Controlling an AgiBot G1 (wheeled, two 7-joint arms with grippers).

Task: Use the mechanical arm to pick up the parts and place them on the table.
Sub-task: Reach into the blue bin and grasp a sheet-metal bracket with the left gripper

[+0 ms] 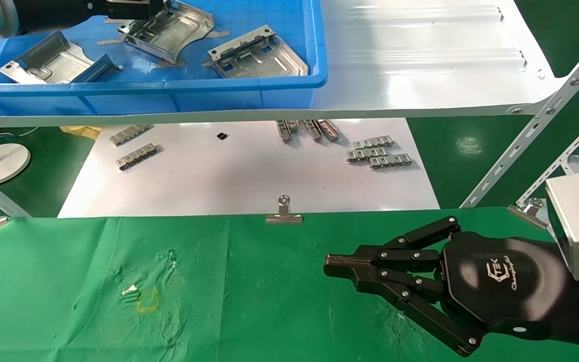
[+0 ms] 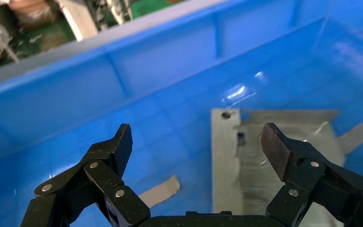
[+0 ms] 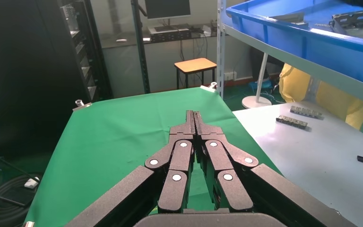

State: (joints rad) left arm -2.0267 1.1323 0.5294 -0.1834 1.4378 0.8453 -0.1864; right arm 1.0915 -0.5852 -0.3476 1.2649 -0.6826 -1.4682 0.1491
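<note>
Three silvery stamped parts lie in a blue bin [image 1: 169, 98] on the upper shelf: one on the left [image 1: 48, 63], one in the middle [image 1: 171, 30], one on the right [image 1: 257, 53]. My left gripper [image 1: 131, 7] reaches into the bin beside the middle part. In the left wrist view it [image 2: 197, 139] is open and empty above the bin floor, with a part [image 2: 246, 156] lying under one finger [image 2: 276, 149]. My right gripper [image 1: 327, 264] is shut and empty, high over the green table [image 1: 68, 301]; it also shows in the right wrist view [image 3: 194, 116].
The bin stands on a glossy white shelf [image 1: 420, 50] with slanted metal struts [image 1: 520, 151] on the right. Below, a white board [image 1: 249, 176] carries small grey ribbed strips [image 1: 380, 153]. Binder clips [image 1: 283, 213] pin the cloth's far edge. A thin grey strip [image 2: 158, 191] lies in the bin.
</note>
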